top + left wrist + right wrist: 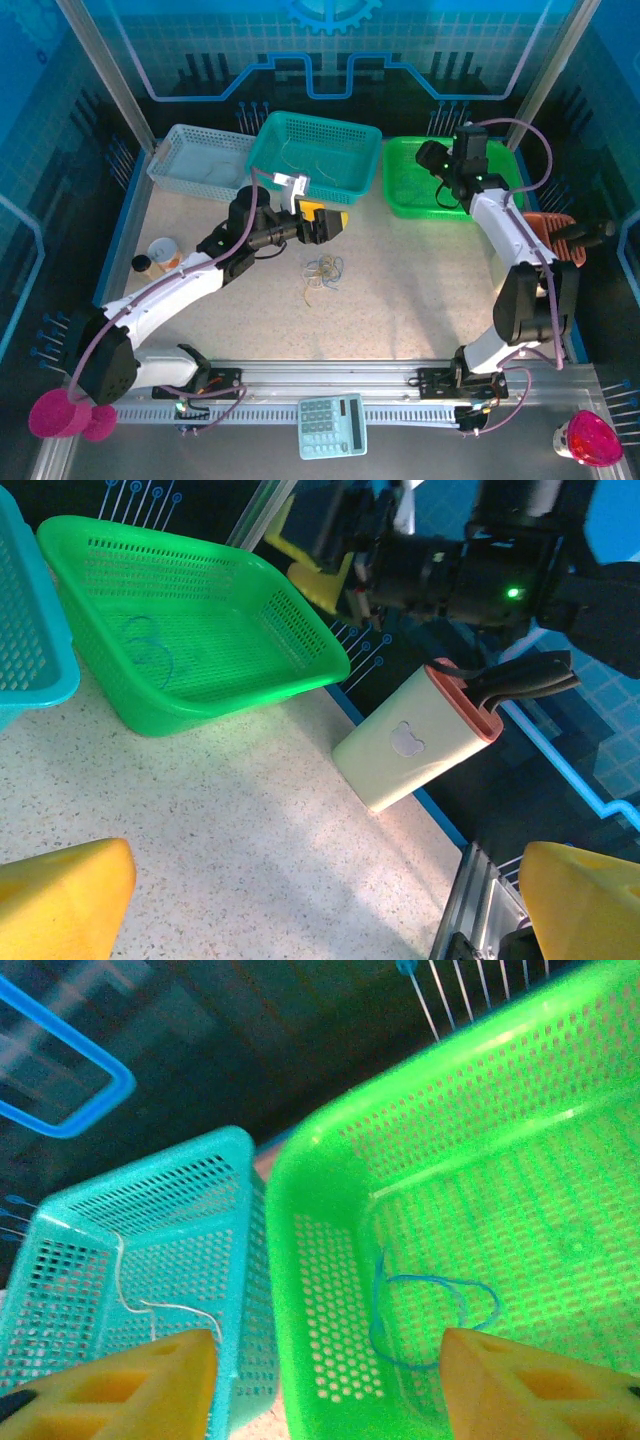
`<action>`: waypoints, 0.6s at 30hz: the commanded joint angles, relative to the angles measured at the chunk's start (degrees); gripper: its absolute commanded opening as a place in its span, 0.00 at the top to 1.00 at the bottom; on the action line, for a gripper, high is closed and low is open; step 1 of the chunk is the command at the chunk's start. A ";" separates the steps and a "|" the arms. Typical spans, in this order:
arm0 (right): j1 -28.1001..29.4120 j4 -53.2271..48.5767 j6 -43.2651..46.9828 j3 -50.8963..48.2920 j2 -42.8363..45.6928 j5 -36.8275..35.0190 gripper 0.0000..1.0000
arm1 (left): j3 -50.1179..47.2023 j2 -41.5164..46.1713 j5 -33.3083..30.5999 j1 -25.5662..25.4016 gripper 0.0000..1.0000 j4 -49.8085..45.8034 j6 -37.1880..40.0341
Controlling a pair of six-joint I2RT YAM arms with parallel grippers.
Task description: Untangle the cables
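A small bundle of thin tan and whitish cables (pixel 323 272) lies in curly loops on the speckled table. My left gripper (pixel 335 222) hovers well above and a little behind it, its yellow fingers (pixel 60 900) wide open with only bare table between them (pixel 320 910). My right gripper (pixel 443 183) hangs over the green basket (pixel 400 190), open (pixel 325 1400). Beneath it a thin blue cable (pixel 430 1310) lies looped on the basket floor, free of the fingers (pixel 540 1390); the left wrist view shows the blue cable (pixel 150 645) too. A white cable (pixel 150 1295) lies in the teal basket (pixel 130 1240).
Three baskets line the back edge: pale blue (pixel 205 160), teal (pixel 320 150) and green. A cream holder with dark handles (pixel 420 735) stands at the right edge. A cup (pixel 163 250) sits at the left, a calculator (pixel 332 425) on the front rail.
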State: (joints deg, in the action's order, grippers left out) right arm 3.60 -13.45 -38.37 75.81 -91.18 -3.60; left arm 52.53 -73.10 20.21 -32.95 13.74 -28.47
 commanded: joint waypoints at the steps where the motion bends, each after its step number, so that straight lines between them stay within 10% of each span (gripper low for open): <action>1: -0.87 -0.29 1.19 -0.81 1.35 2.25 0.36 | -0.92 1.65 -1.31 0.40 0.01 -1.10 -0.45; 18: 12.43 2.38 5.17 -12.53 14.02 9.15 0.37 | -5.68 2.01 -8.28 2.91 0.01 -4.12 -5.12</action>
State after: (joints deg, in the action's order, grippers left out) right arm 12.45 -11.09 -35.22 66.19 -78.65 4.47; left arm 48.47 -73.03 14.33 -31.11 10.72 -31.24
